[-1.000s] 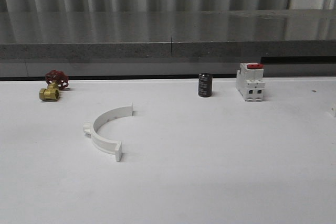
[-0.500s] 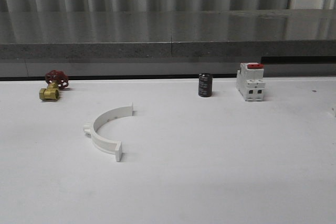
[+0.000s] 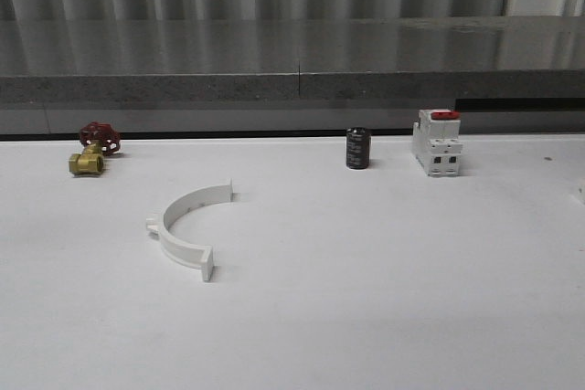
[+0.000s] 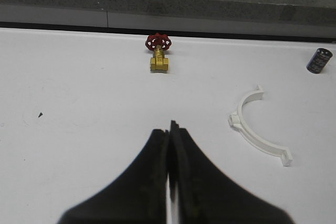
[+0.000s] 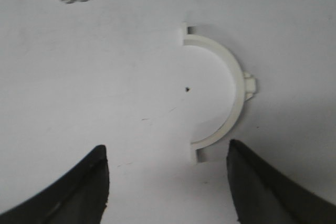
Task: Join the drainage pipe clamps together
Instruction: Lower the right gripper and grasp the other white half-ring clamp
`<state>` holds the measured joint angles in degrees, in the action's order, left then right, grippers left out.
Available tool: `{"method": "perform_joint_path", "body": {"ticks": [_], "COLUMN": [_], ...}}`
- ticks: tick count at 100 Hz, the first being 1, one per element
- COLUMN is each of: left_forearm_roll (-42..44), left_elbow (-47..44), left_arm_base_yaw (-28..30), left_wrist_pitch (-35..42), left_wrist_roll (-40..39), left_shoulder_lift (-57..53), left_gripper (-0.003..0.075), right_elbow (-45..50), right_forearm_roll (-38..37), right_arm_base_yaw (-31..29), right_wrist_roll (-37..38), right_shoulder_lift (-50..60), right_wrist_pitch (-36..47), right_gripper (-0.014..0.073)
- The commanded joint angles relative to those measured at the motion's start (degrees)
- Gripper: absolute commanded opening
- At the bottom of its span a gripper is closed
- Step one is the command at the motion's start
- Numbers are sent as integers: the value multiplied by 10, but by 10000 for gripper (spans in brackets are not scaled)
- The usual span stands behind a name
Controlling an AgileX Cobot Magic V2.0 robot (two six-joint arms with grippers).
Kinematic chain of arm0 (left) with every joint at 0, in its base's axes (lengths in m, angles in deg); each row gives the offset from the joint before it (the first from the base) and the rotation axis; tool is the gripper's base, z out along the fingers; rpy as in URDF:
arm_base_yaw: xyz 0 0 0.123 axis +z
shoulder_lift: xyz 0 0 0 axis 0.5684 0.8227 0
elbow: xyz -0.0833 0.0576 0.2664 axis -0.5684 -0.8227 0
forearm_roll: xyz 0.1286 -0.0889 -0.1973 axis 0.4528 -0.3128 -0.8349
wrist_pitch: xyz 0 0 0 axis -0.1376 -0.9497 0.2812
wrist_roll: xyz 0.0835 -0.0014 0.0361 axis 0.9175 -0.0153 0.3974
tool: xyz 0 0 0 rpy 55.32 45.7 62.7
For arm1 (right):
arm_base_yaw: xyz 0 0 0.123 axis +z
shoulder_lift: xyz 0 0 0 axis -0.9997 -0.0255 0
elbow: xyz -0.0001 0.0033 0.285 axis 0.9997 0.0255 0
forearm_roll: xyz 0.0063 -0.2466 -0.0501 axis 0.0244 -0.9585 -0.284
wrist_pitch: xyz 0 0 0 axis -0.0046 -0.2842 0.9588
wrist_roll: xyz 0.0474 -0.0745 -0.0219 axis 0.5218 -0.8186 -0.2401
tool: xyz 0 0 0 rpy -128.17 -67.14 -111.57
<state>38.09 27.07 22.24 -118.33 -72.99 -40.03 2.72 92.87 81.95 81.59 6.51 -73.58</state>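
Note:
One drainage pipe clamp, a white half-ring with end tabs and a side lug, lies flat on the white table left of centre, its opening facing right. In the left wrist view this clamp lies ahead and to one side of my left gripper, which is shut on nothing above bare table. A second white clamp lies flat under my right gripper. That gripper is open, its dark fingers spread wide, and the clamp's near end tab sits between them, close to one finger and apart from both.
A brass valve with a red handwheel stands at the back left. A black cylinder and a white block with a red top stand at the back right. A grey ledge bounds the table's far side.

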Motion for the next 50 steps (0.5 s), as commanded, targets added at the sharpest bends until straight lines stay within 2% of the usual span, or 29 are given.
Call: {"method": "perform_joint_path", "body": {"ticks": [1,21,50], "left_forearm_roll": [3,3,3], "left_elbow": [15,15,15], "left_arm_base_yaw": [1,1,1], "left_wrist_pitch": [41,41,41], "left_wrist_roll": [-1,-1,-1], "left_shoulder_lift": [2,2,2], "left_gripper": [-20,-20,-20], "right_elbow": [-43,-93,-115], "right_forearm_roll": [-1,2,2], "right_arm_base_yaw": [-35,-76,-80], "right_wrist_roll": [-32,-58,-102], "right_shoulder_lift": [-38,-159,-252], "right_wrist_pitch": [15,32,53], "right_gripper": [490,490,490]}}
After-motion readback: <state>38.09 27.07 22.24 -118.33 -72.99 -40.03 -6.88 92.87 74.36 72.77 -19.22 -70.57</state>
